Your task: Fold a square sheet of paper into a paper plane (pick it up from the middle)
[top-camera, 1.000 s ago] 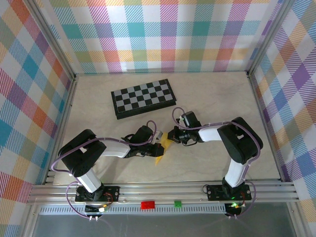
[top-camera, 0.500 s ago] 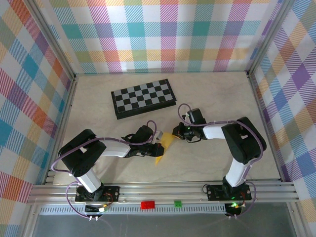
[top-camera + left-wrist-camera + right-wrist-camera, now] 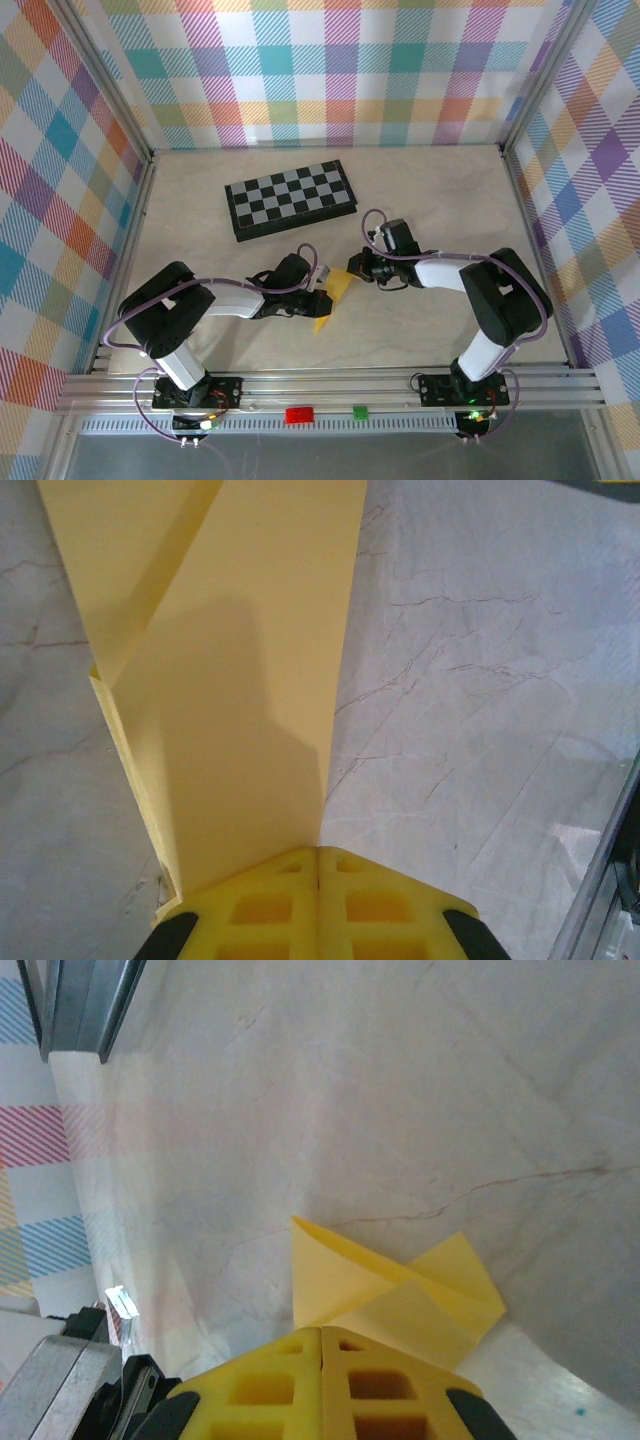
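the thin yellow paper sheet [image 3: 338, 288], already creased into a long narrow strip with a slanted flap, lies low over the pale marble-patterned tabletop [image 3: 450, 200], toward 6 o'clock from the table's middle. the black-and-grey folding chessboard [image 3: 290, 198] sits well apart from it at about 11 o'clock.

the left gripper [image 3: 321, 298] comes in from 9 o'clock. in its wrist view the yellow fingertips [image 3: 280, 905] are pressed fully together, with the strip [image 3: 230, 680] running out from between them toward 12 o'clock, so it is pinching the paper's near end. the right gripper [image 3: 353, 273] reaches in from 3 o'clock onto the end that points to 1 o'clock. its fingertips [image 3: 270, 1385] are likewise closed tight, and the folded corner [image 3: 400, 1305] pokes out just past them, so it seems to be nipping that end, though the exact bite is hidden under the pads.

judging by the shape, the fold is midway: already tapering to a dart-like point at its 7 o'clock end.

risks from here:
- with both ends clamped, any pull apart could tear the thin paper or drag it out of one pinch.
- if the arms twist unevenly, the crease could run skew and the wings would not match.
- the layers at the left pinch look slightly offset, so pressing down now could lock in that misalignment.
- the two grippers are near each other, and a careless sweep could knock them together.
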`<state>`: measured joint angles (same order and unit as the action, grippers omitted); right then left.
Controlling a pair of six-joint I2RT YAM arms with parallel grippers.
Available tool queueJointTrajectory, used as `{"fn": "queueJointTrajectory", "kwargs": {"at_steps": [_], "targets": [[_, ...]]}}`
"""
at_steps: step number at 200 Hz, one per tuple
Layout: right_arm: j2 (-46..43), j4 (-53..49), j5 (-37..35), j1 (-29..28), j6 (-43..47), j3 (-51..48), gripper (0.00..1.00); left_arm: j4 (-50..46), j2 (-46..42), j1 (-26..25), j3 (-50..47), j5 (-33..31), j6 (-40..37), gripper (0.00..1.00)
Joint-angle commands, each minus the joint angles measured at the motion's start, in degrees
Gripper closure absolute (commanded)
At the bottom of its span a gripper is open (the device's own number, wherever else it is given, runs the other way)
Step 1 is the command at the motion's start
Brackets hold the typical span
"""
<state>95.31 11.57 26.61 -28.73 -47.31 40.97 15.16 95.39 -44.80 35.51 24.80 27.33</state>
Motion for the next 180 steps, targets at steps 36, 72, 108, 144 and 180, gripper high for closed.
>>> {"fn": "queueJointTrajectory", "kwargs": {"at_steps": [36, 72, 108, 144, 180], "targets": [[-0.8, 1.1, 1.4, -1.4, -0.3, 0.1, 0.92, -8.2, 1.5, 0.1, -1.7, -0.9, -1.1, 1.00], [-0.9, 0.6, 1.1, -2.2, -0.2, 0.2, 0.92, -7.9, 1.4, 0.1, -1.8, -0.9, -1.1, 1.00], [-3.3, -5.0, -5.4, -4.3, 1.5, 1.2, 0.93, -8.2, 1.2, 0.1, -1.7, -0.9, -1.1, 1.00], [-3.9, -4.6, -8.0, -6.0, 0.6, 0.5, 0.93, -8.1, 1.1, 0.1, -1.6, -1.0, -1.2, 1.00], [-0.9, -0.5, -3.8, -6.2, -0.7, 0.1, 0.93, -7.8, 1.1, 0.1, -1.8, -0.7, -1.1, 1.00]]}}
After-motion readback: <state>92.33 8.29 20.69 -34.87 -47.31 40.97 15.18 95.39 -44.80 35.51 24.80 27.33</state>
